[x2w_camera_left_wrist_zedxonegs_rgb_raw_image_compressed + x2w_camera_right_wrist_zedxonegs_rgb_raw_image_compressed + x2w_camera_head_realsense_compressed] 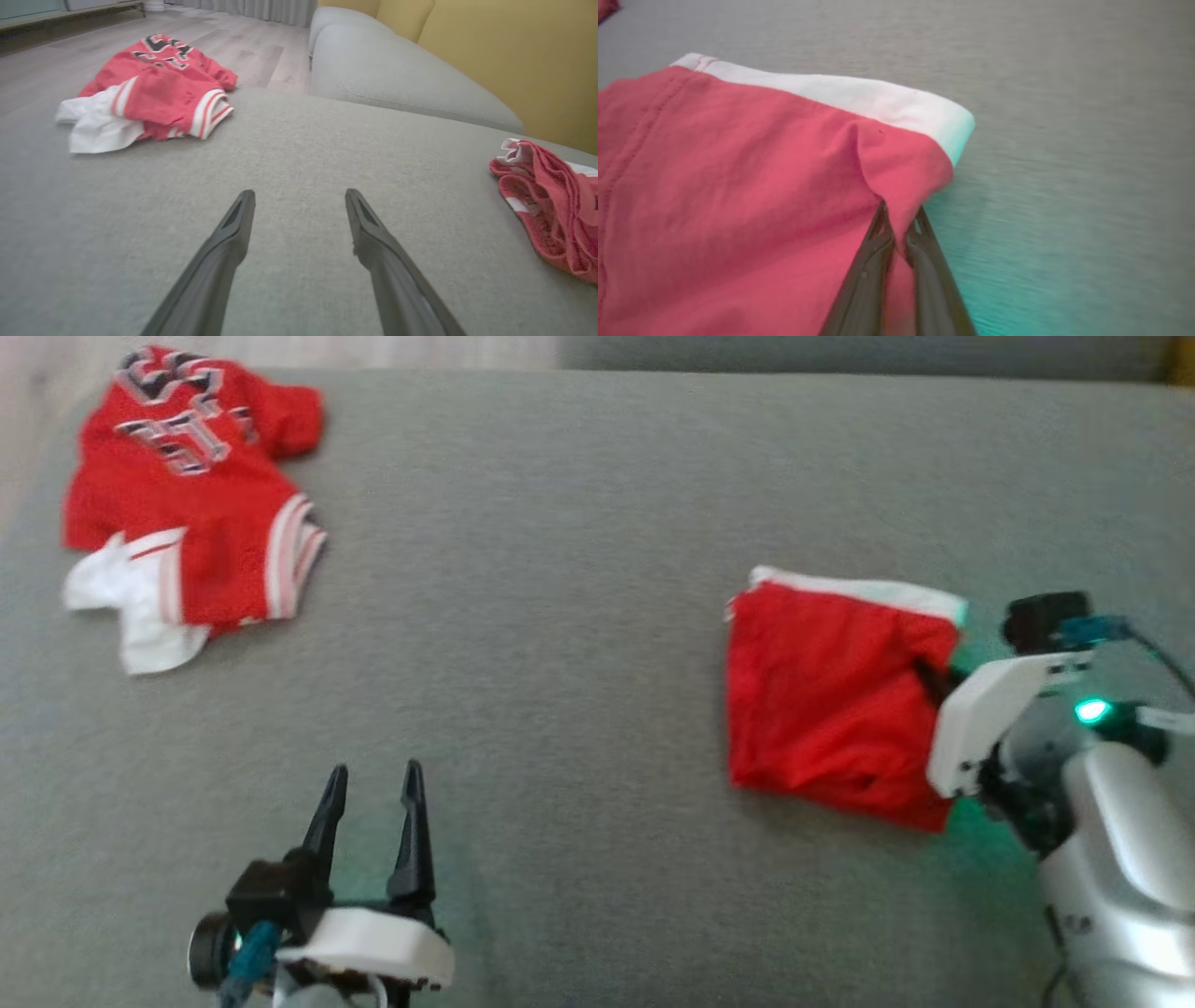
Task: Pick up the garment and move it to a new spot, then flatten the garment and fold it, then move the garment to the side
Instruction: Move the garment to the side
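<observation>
The garment (pixel 831 700) is red with a white band and lies folded on the right of the grey cushion; its edge also shows in the left wrist view (pixel 551 210). My right gripper (pixel 934 677) is at the garment's right edge. In the right wrist view, the right gripper (pixel 900 210) is shut on a pinched fold of the red cloth (pixel 738 186) near the white-banded corner. My left gripper (pixel 373 770) hovers open and empty near the front of the cushion, with its fingers (pixel 233 233) spread over bare fabric.
A second red jersey (pixel 187 495) with numbers and white trim lies crumpled at the far left corner (pixel 154 88). A grey backrest (pixel 397 70) and yellow cushion (pixel 514 56) rise behind. Wooden floor (pixel 46 60) lies beyond the left edge.
</observation>
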Available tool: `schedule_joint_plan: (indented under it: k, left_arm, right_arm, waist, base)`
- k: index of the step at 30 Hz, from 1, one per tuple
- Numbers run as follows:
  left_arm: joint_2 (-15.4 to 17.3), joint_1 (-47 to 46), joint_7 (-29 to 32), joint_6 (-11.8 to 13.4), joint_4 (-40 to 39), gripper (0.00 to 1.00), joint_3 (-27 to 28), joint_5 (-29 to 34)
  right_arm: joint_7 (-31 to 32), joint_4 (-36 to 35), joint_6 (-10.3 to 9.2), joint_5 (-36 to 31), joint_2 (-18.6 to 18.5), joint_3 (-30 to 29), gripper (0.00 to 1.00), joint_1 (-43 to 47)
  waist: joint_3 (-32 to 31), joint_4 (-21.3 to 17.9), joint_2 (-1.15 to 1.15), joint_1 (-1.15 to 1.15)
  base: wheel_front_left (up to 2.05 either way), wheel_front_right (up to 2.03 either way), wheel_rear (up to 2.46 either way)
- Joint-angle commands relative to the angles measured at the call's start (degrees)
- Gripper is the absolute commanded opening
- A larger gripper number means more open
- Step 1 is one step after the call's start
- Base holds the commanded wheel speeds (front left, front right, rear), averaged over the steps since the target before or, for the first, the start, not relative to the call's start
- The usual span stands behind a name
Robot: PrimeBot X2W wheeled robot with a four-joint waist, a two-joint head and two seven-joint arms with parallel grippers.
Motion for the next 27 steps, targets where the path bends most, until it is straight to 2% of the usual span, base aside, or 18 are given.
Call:
schedule_joint_plan:
  k: [1, 5, 7, 8, 15, 21, 27]
  left_arm:
    - [0.6, -3.3, 0.1, 0.0, -2.4, 1.0, 1.4, 0.9]
    - [0.6, -5.0, 1.0, 0.0, -3.4, 1.0, 0.5, 2.0]
    - [0.8, -6.2, 1.7, 0.0, -4.0, 1.0, 0.1, 2.6]
    - [1.0, -7.4, 2.5, 0.1, -4.5, 1.0, -0.3, 3.3]
    - [2.4, -11.3, 5.2, 0.2, -5.9, 1.0, -1.2, 5.2]
    - [3.4, -12.9, 6.8, 0.4, -7.1, 1.0, -1.6, 6.1]
    - [4.0, -13.5, 7.6, 0.9, -7.9, 1.0, -1.6, 6.5]
  right_arm:
    - [-1.0, -2.7, 0.37, 0.2, -2.5, 0.1, 0.0, -2.4]
    - [-1.7, -4.0, 0.37, 0.5, -4.9, -1.2, 0.0, -2.8]
    - [-1.9, -4.7, 0.37, 0.6, -6.0, -2.3, 0.0, -3.1]
    - [-2.2, -5.3, 0.37, 0.7, -6.9, -3.3, 0.0, -3.6]
    - [-4.0, -5.5, 0.37, 0.9, -6.7, -5.6, 0.0, -6.3]
    - [-6.7, -3.9, 0.37, -0.1, -5.6, -6.3, 0.0, -9.0]
    - [-8.2, 0.4, 0.37, -2.4, -6.7, -6.9, 0.0, -13.7]
  waist:
    - [2.0, -4.6, 0.0, -0.01]
    - [3.5, -8.8, 0.0, -0.01]
    - [4.6, -11.8, 0.0, -0.01]
    - [5.8, -14.7, 0.0, -0.01]
    - [9.7, -22.1, 0.0, -0.01]
    - [11.6, -23.8, 0.0, -0.01]
    - [12.8, -21.6, 0.0, -0.01]
  base:
    - [0.0, 0.0, 0.0]
    - [0.0, 0.0, 0.0]
    - [0.0, 0.0, 0.0]
    - [0.0, 0.0, 0.0]
    - [0.0, 0.0, 0.0]
    - [0.0, 0.0, 0.0]
    - [0.0, 0.0, 0.0]
